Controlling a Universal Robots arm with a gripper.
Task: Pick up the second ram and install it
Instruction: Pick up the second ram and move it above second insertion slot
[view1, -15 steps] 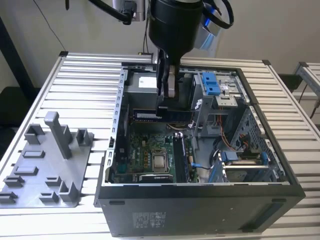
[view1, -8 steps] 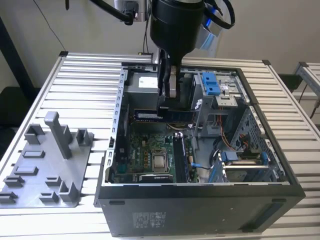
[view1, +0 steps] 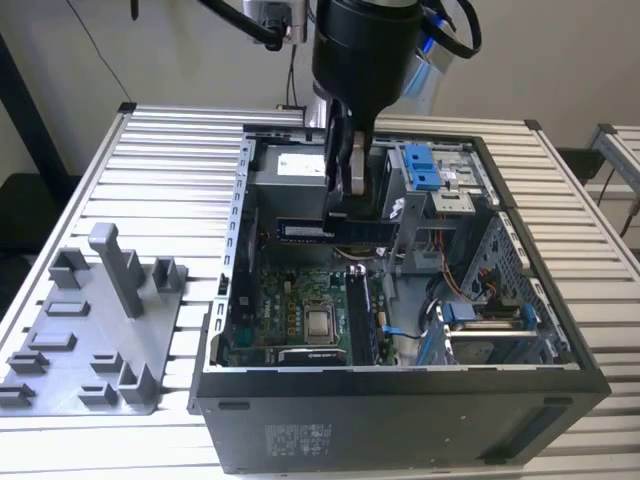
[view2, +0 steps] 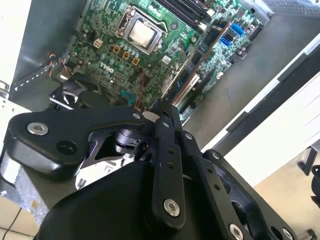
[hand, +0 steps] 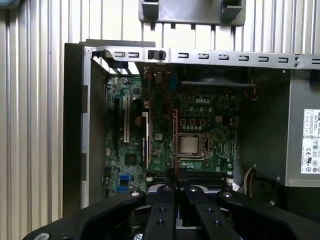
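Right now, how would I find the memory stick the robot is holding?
Look for the big open computer case on the slatted table, then the black gripper hanging over its green board. Clamped in the gripper is the memory stick, a thin, flat, dark blue strip. It alone is up in the air, while other parts sit fixed inside.

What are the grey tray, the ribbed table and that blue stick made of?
The grey tray: matte plastic by its look, dull and uniform, possibly printed. The table: bare metal, likely aluminium, pale sheen on ribbed slats. The second ram, in the end effector: dark blue circuit board, likely fibreglass.
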